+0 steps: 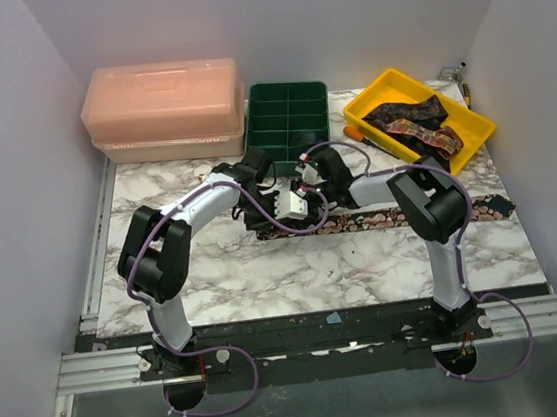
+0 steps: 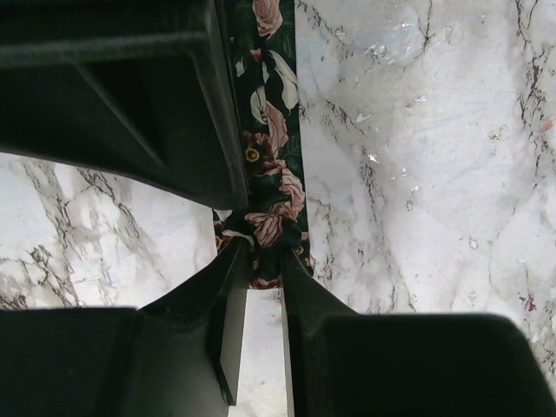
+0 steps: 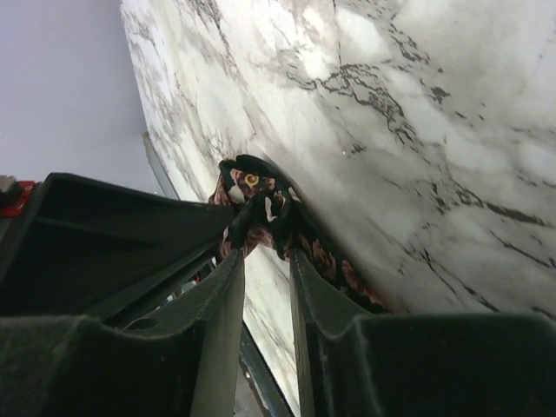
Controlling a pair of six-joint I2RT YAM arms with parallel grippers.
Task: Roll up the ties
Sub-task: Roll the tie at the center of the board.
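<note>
A dark floral tie (image 1: 400,217) lies stretched across the marble table, its narrow end at the left. My left gripper (image 1: 259,214) is shut on that end; in the left wrist view the fingertips pinch a bunched fold of the tie (image 2: 276,187) at the gripper (image 2: 264,252). My right gripper (image 1: 302,198) is partly open at the same end; in the right wrist view the gripper (image 3: 265,239) is at the curled tie (image 3: 254,187). More ties (image 1: 411,121) lie in the yellow bin (image 1: 372,102).
A green divided tray (image 1: 289,113) stands at the back centre. A pink lidded box (image 1: 165,109) stands at the back left. The two grippers are close together, cables looping between them. The tie's wide end (image 1: 490,209) reaches the table's right edge.
</note>
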